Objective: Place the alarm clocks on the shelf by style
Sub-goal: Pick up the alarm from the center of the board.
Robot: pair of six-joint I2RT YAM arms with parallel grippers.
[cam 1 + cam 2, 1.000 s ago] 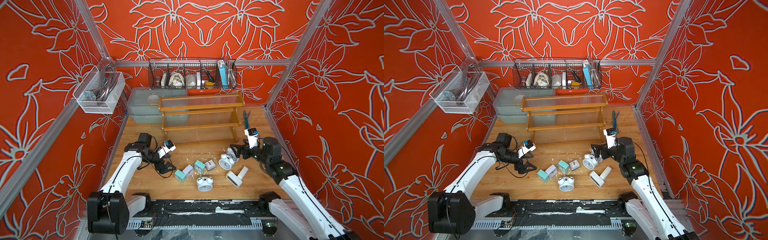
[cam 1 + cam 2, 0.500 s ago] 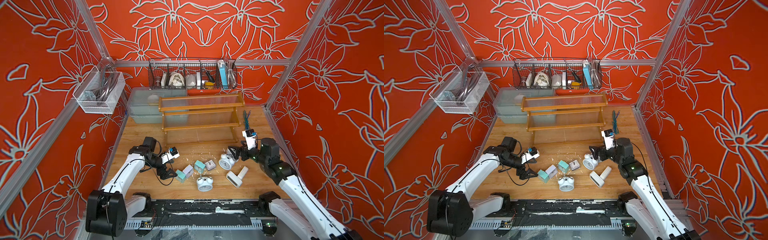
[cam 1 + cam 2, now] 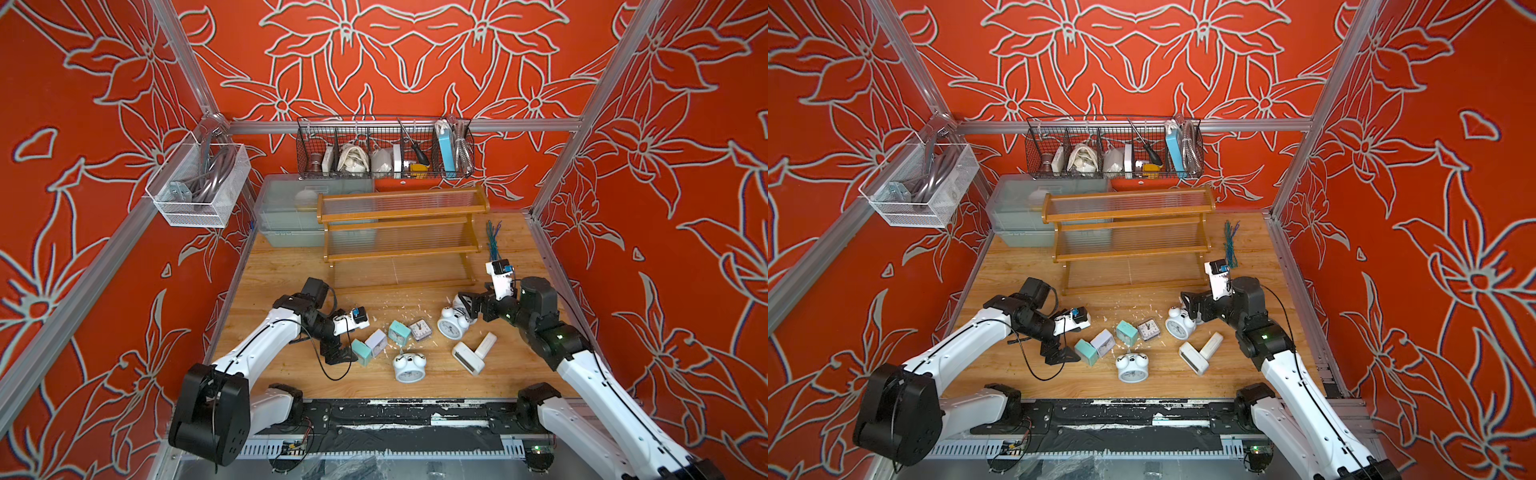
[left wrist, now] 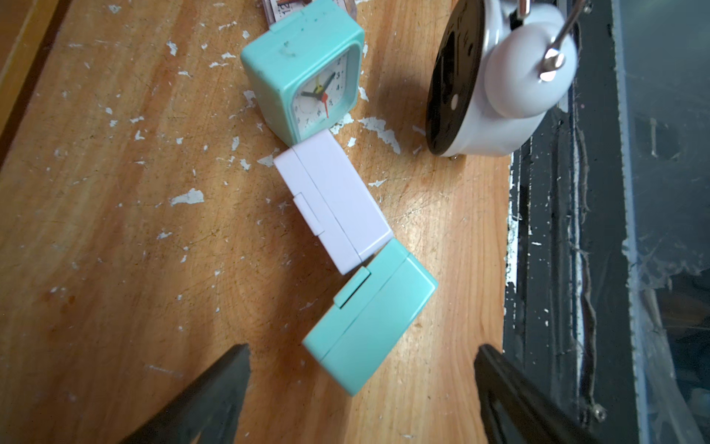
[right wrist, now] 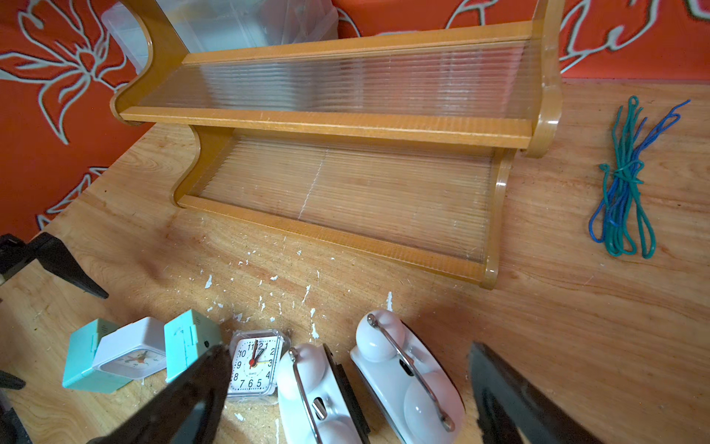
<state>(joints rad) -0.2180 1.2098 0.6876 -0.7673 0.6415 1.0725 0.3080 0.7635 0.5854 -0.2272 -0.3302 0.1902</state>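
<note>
The shelf [image 3: 399, 232] stands with bare tiers at the back of the table. The alarm clocks lie in front of it: a teal square one [image 3: 360, 352], a white square [image 3: 377, 343], another teal [image 3: 399, 332], a clear-cased square [image 3: 420, 330], twin-bell rounds [image 3: 451, 326] [image 3: 409, 368] and two white digitals [image 3: 467, 357]. My left gripper [image 4: 363, 350] is open, low over the table, with the corner of the nearest teal clock [image 4: 370, 319] between its fingers. My right gripper [image 5: 345, 350] is open high above two twin-bell clocks [image 5: 319, 388] [image 5: 403, 373], touching neither.
A blue-green wire bundle [image 3: 493, 241] lies right of the shelf. Grey bins [image 3: 291, 212] sit behind its left end. A black wire basket [image 3: 384, 151] hangs on the back wall and a white mesh basket [image 3: 195, 187] on the left wall. White flakes litter the wood.
My left gripper has swung down and right to the teal clock at the row's left end. My right gripper has stayed still over the twin-bell clocks. No clock has moved.
</note>
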